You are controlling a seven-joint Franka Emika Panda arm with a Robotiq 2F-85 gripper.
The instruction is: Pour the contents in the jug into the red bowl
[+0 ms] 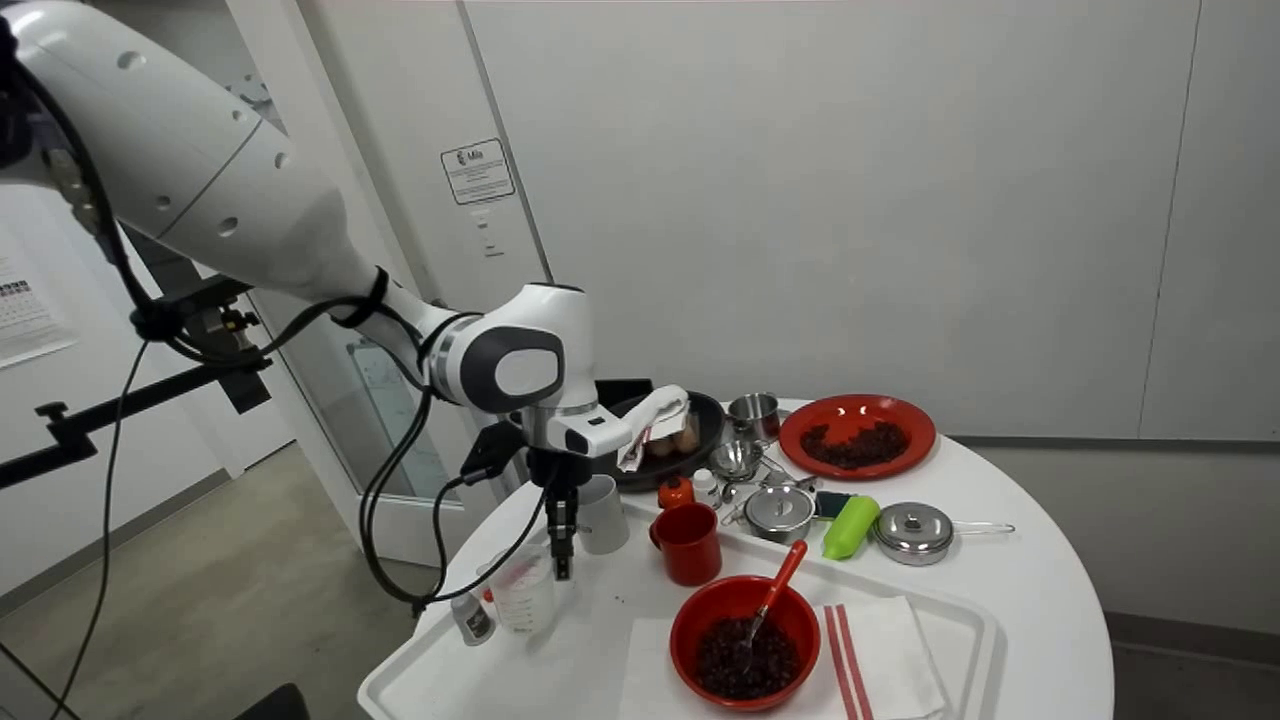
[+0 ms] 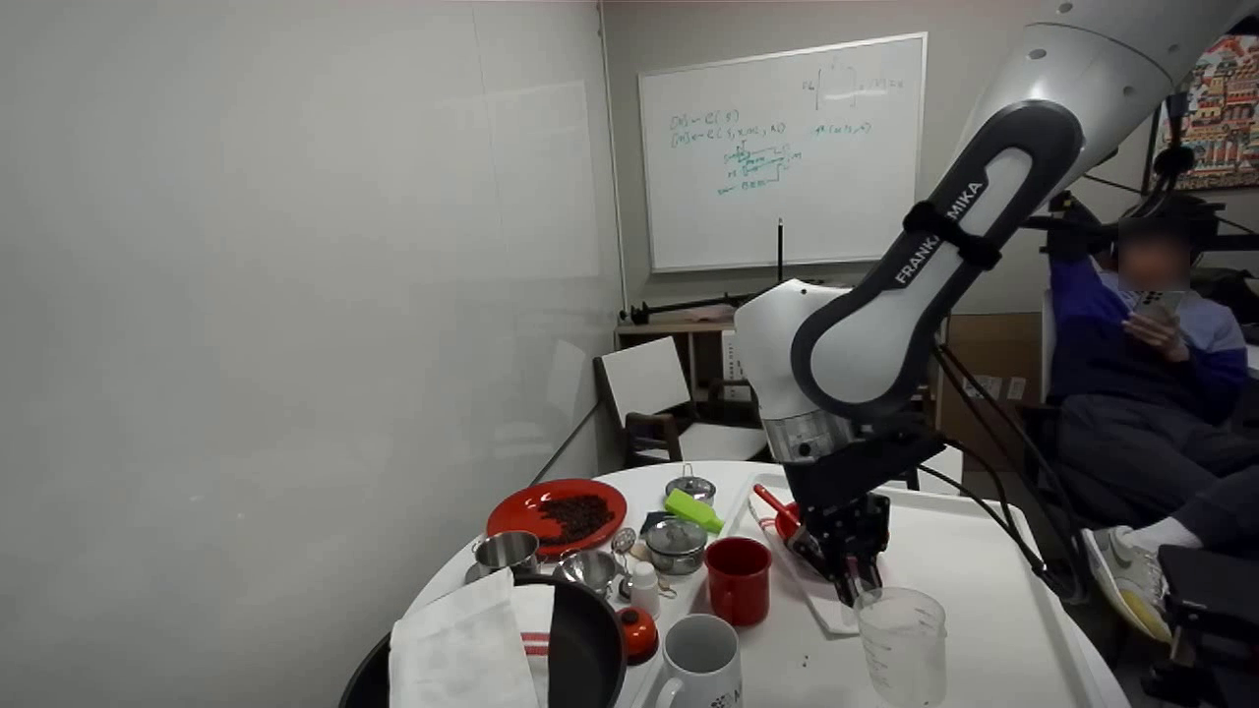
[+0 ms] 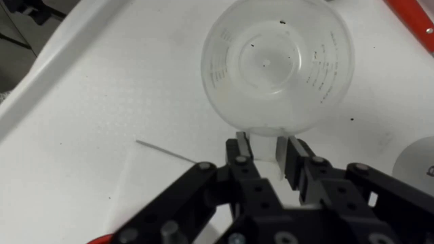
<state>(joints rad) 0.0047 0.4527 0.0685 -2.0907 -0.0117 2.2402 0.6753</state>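
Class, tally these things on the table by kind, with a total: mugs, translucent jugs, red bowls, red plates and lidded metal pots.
Mugs (red mug, white mug): 2
Translucent jug: 1
Red bowl: 1
Red plate: 1
Lidded metal pots (long-handled pot, other pot): 2
Total: 7

1. Red bowl, dark contents, red-handled utensil leaning inside.
2. Jug, translucent, upright, just beside claw.
3. Red cup, upright.
4. Red plate, dark bits, farther back on white counter.
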